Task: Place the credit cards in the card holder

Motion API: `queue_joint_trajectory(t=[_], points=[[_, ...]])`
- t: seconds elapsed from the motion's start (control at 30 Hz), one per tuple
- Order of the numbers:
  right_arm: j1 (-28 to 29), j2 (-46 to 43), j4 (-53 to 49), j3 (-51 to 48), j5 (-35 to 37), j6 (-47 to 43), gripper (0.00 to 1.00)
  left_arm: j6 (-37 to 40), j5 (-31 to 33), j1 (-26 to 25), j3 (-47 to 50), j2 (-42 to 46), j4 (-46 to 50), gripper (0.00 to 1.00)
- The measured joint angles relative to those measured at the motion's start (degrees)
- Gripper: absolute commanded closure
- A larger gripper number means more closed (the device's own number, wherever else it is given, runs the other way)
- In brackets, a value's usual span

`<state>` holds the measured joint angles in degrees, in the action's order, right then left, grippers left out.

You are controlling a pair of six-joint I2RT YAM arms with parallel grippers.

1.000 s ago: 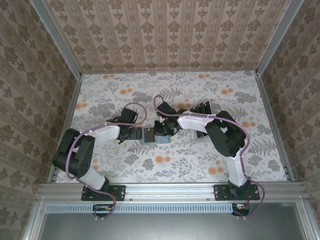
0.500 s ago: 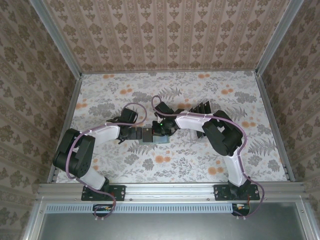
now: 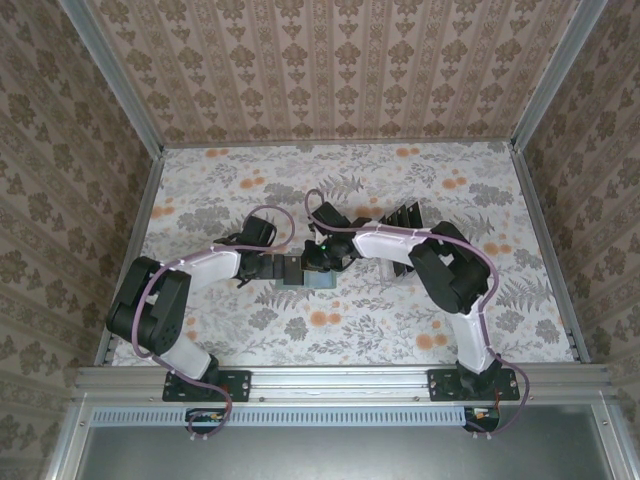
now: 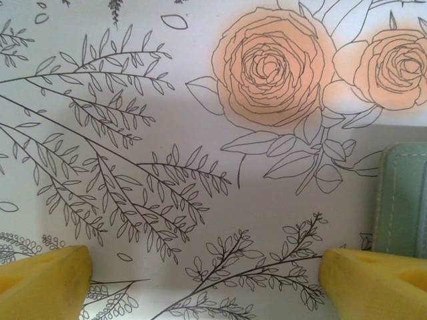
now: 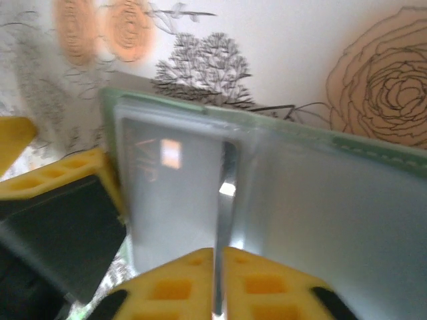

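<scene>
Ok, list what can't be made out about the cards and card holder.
- Top external: card holder, partly under the right gripper, too small for detail.
- Right wrist: thin sheet between the fingertips, edge-on and blurred; card or sleeve unclear.
- Left wrist: card holder cut off by the right edge.

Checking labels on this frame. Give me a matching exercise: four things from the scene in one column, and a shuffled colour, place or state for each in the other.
Things:
1. left gripper
2. card holder
3. slotted rack
4. table

Descriptions:
A. flower print
B. pale green
C. jaws wide apart
D. dark, upright, right of centre in the top view

Pairs: 1-C, 2-B, 3-D, 4-A.
</scene>
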<state>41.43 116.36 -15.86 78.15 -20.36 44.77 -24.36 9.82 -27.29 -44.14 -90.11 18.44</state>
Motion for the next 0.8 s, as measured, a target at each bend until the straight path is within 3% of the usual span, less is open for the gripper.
queue_joint_trajectory(t=[0.1, 0.2, 0.8], points=[[-0.11, -4.04, -1.42, -0.22, 1.2, -1.29, 0.55, 0.0, 0.04, 0.17, -0.02, 0.61, 0.59, 0.0], [-0.33, -7.67, -3.39, -0.26, 3.43, -2.86, 0.48, 0.0, -0.17, 0.37, -0.17, 1.73, 1.14, 0.0], [-1.16, -4.22, -10.38, 0.17, 9.31, -10.4, 0.46, -1.75, -1.49, -2.99, -1.92, 5.53, 2.64, 0.0]])
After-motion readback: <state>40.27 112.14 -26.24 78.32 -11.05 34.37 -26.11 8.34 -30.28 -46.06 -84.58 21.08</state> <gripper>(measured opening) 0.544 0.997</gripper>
